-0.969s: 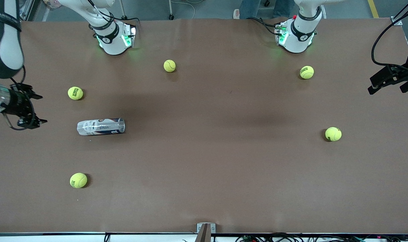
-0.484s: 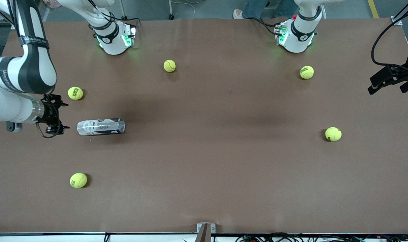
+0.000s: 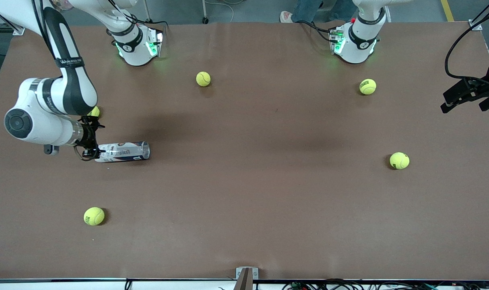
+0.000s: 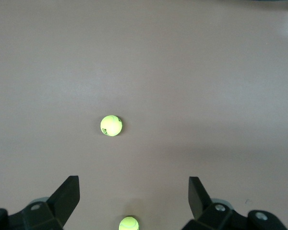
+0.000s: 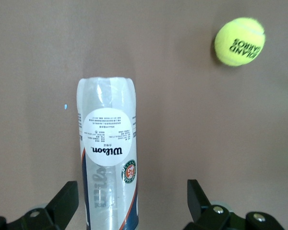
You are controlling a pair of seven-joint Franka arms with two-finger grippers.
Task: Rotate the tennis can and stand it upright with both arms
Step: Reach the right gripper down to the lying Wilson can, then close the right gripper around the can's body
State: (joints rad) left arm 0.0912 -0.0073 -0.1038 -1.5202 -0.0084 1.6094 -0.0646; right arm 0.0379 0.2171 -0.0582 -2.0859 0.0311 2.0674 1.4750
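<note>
Right wrist view: our right gripper [image 5: 129, 201], jaws spread, is still above the Wilson tennis can [image 5: 107, 158]; we should centre before closing, while the left gripper [image 4: 133, 196] waits open.

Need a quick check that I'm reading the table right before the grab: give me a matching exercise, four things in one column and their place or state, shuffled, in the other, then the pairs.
Things
1. tennis can
2. right gripper
3. left gripper
4. tennis ball nearest the front camera

Places or states
A. open, over the table's edge at the left arm's end, waiting
B. lying on its side on the table
C. resting alone on the table, nearer the front camera than the can
D. open, above the end of the can

Pairs: 1-B, 2-D, 3-A, 4-C
</note>
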